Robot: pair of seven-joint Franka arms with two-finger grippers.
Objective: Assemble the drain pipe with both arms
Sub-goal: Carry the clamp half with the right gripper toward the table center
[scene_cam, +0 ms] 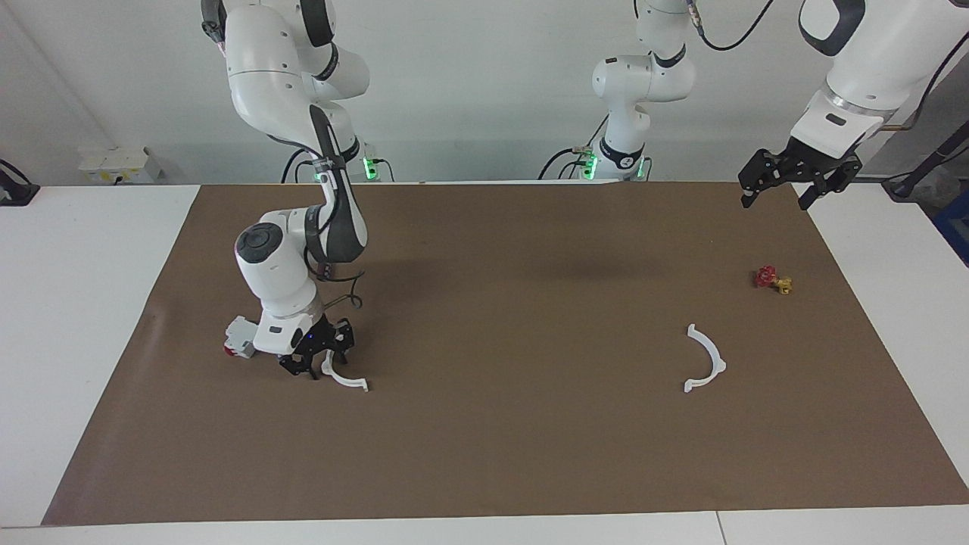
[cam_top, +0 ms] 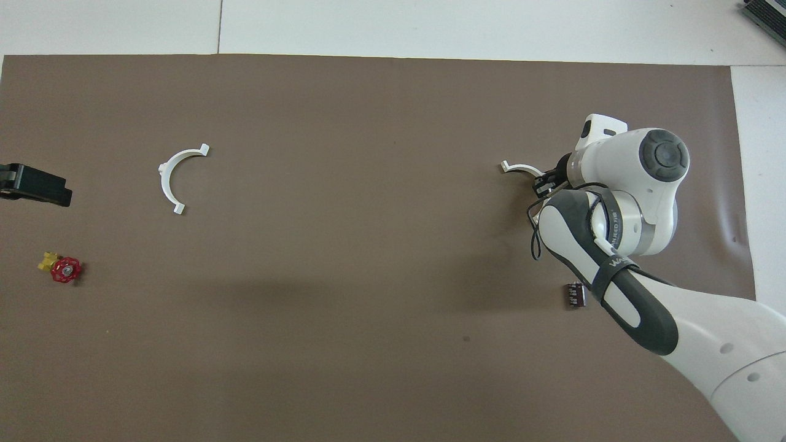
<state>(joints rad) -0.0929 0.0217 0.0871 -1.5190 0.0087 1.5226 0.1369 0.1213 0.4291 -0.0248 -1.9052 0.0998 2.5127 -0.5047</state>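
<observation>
On the brown mat (scene_cam: pixel 500 424), right jaws (scene_cam: pixel 322 363) clamp 1 half-ring (scene_cam: pixel 344 378) beside the white box (scene_cam: pixel 238 339); left jaws (scene_cam: pixel 780 193) gape.

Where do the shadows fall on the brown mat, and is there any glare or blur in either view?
Facing view: soft dark patches on the brown mat near the robots, one beside the right arm; no glare, edges crisp. Overhead view: a broad faint shadow band across the mat's middle; the half-ring arc looks sharp.
</observation>
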